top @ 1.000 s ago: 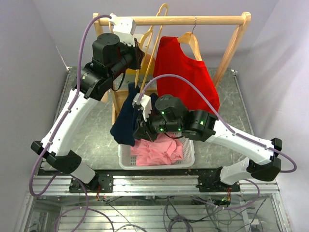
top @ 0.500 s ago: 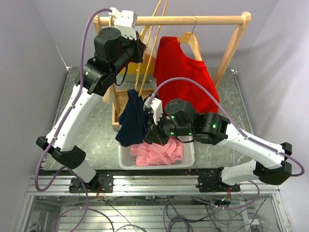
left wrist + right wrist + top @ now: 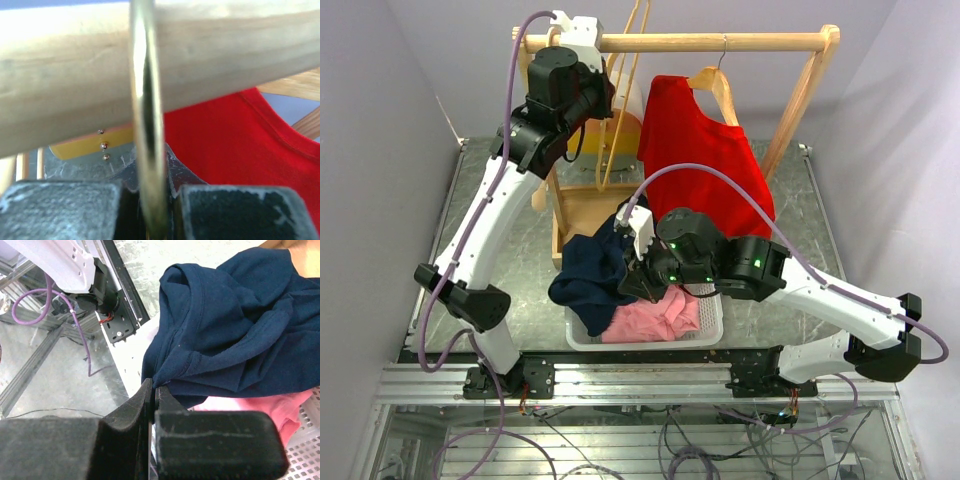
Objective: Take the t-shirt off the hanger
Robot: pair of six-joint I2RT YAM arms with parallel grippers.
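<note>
Limp navy t-shirt (image 3: 586, 280) off the wooden hanger (image 3: 620, 110), slumped over left rim of white basket (image 3: 714, 322) by table's near edge, partly on pink garment (image 3: 658, 316). Soft, light, floppy; prob. bunches & slips, so best taken at hem/collar fold w/ firm pinch. Jaws of right gripper (image 3: 152, 386) pressed together on shirt's edge. Jaws of left gripper (image 3: 150, 205) clamped on hanger, up at rack rail (image 3: 740, 42) nr far edge. Red t-shirt (image 3: 705, 150) hung alongside.
</note>
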